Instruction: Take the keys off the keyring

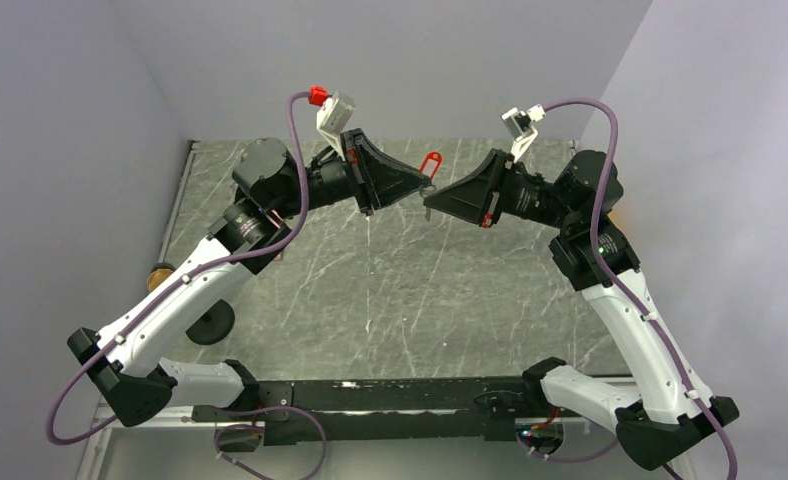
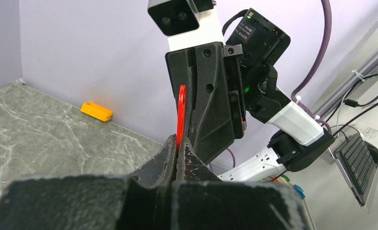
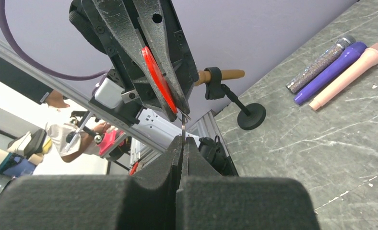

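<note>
Red tag of keyring [image 1: 431,163] aloft over table [image 1: 370,300], long axis 12–6 | left pincer [image 2: 177,142] clamped tight on its 6 o'clock end | right pincer [image 3: 183,140] closed on metal sliver [image 3: 183,128], key or ring unclear | tips meet, both equally near; likely parting runs 3–9

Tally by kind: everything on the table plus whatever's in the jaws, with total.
Microphones: 4 - glitter silver, purple, pink, tan in the stand
Black stand: 1
Yellow-orange box: 1
Red keyring, held between both jaws: 1
Total: 7
</note>
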`<state>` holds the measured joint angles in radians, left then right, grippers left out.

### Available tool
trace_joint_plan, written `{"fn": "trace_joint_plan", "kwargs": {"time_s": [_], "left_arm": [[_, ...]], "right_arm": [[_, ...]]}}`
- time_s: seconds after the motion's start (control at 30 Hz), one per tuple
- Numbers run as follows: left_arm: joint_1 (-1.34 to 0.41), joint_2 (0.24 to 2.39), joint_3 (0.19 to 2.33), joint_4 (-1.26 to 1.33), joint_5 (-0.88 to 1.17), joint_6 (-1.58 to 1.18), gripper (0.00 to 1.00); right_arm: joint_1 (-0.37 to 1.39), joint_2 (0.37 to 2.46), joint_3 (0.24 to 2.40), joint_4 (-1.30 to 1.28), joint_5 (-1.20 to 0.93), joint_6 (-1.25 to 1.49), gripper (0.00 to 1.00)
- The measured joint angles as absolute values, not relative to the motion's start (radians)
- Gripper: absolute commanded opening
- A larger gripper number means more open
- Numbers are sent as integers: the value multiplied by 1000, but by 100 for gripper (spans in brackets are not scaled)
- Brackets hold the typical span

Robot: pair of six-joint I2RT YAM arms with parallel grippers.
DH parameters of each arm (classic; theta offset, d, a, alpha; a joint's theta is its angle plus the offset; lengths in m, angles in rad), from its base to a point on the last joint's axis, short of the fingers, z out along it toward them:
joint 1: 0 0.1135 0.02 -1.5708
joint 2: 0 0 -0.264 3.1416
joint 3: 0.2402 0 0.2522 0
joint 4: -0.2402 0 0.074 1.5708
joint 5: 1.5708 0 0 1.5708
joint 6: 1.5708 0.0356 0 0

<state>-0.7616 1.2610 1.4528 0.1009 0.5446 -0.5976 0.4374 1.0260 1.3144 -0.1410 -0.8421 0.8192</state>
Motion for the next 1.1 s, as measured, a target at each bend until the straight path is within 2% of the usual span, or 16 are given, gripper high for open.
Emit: {"fn": "trace_joint_plan", "kwargs": {"time_s": [0.17, 0.2, 0.37, 0.43, 0.87, 0.97, 1.1], "left_arm": [[-760, 1261, 1453, 93, 545, -602, 0], [-760, 1261, 1453, 92, 545, -604, 0], [-760, 1261, 1453, 98, 540, -620, 0], [-757, 1261, 1453, 110, 534, -632, 0], [-754, 1261, 1453, 161, 532, -679, 0], [-754, 1261, 1453, 172, 533, -694, 0], [-754, 1261, 1453, 178, 534, -702, 0]], "right_arm": [[437, 1026, 1314, -149, -842, 818, 0], [437, 1026, 1314, -150, -842, 818, 4], [437, 1026, 1314, -152, -844, 818, 56], [437, 1026, 1315, -155, -846, 817, 64], [437, 1032, 1314, -126, -829, 816, 75], [437, 1037, 1313, -85, -815, 827, 73], [437, 1049, 1313, -28, -800, 842, 62]]}}
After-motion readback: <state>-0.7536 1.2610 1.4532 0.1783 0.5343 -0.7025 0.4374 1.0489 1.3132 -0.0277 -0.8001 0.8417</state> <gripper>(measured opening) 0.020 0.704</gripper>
